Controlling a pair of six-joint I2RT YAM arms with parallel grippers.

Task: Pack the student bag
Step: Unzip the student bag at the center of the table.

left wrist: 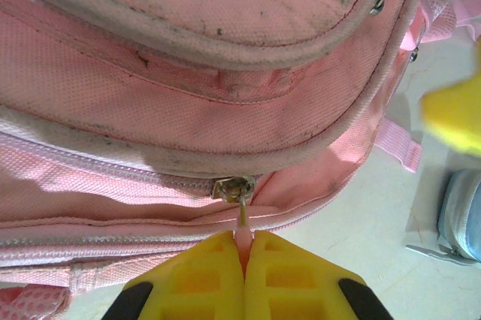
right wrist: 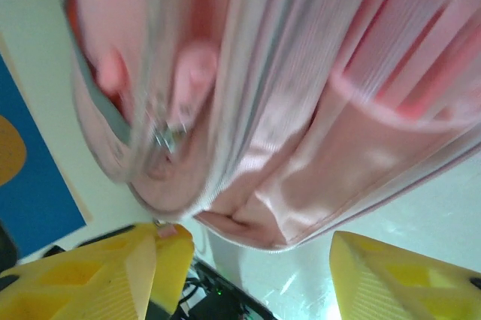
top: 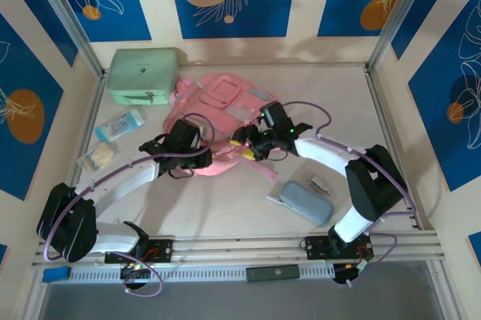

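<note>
The pink student bag point(top: 222, 102) lies flat in the middle of the table. In the left wrist view its seams and zip track point(left wrist: 113, 173) run across the frame, with the metal slider point(left wrist: 234, 187) just above my fingers. My left gripper point(left wrist: 246, 249) is shut on the pink zip pull hanging from that slider; from above it sits at the bag's near edge point(top: 192, 156). My right gripper point(top: 248, 147) is at the same edge, just to the right. It stands open point(right wrist: 248, 279), and blurred pink fabric point(right wrist: 301, 110) hangs above the gap without touching either finger.
A mint green zip case point(top: 143, 76) stands at the back left. Two small packets point(top: 120, 125) point(top: 99, 156) lie left of the bag. The grey-blue pencil case point(top: 304, 201) lies near right, also at the left wrist view's edge point(left wrist: 462, 215).
</note>
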